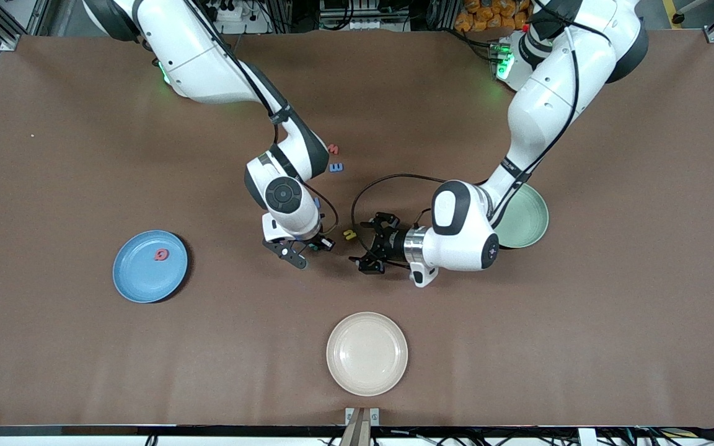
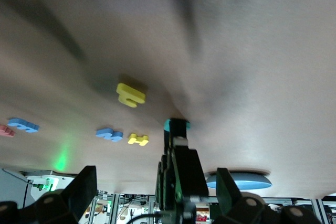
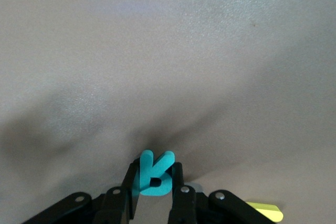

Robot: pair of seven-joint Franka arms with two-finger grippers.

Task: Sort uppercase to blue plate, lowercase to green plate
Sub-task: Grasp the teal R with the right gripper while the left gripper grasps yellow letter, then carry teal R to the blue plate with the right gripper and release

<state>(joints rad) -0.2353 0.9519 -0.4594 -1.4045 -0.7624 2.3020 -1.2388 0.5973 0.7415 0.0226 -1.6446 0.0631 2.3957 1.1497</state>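
My right gripper (image 1: 310,249) (image 3: 155,174) is shut on the teal R (image 3: 154,177), low over the middle of the table. My left gripper (image 1: 362,243) (image 2: 155,182) is open and empty, above the table and facing the right gripper. The yellow r-like letter (image 1: 349,235) (image 2: 130,94) lies on the table between the two grippers. The red Q (image 1: 161,254) lies in the blue plate (image 1: 140,282). The green plate (image 1: 527,229) is partly under the left arm. The red w/m (image 1: 333,148) and blue m (image 1: 336,167) lie farther from the front camera. The blue W (image 2: 109,134) and yellow H (image 2: 138,139) show in the left wrist view. The dark blue i is out of view.
A cream plate (image 1: 366,381) sits near the table's front edge, nearer to the front camera than both grippers. The right arm's wrist hides the table just beside the blue m. The left arm's cable loops over the table above the yellow letter.
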